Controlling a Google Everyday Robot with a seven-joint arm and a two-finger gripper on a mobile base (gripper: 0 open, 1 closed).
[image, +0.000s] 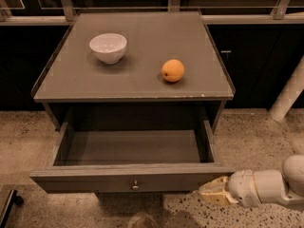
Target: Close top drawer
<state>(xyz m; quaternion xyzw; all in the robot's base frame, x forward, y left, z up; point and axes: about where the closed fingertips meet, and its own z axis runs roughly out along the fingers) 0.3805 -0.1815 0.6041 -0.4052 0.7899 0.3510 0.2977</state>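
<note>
The top drawer [128,179] is a wide grey-brown wooden drawer, pulled fully out of the small cabinet and empty inside. A small round metal knob [135,185] sits at the centre of its front. My gripper [207,192] comes in from the lower right on a white arm. Its tan tip is right at the right end of the drawer front, at or very near the wood.
A white bowl [108,47] and an orange [173,71] sit on the cabinet top [133,87]. A speckled floor [256,141] lies around the cabinet. Dark cabinets and a railing stand behind. A white post [289,91] leans at the right. A dark object [7,205] lies at lower left.
</note>
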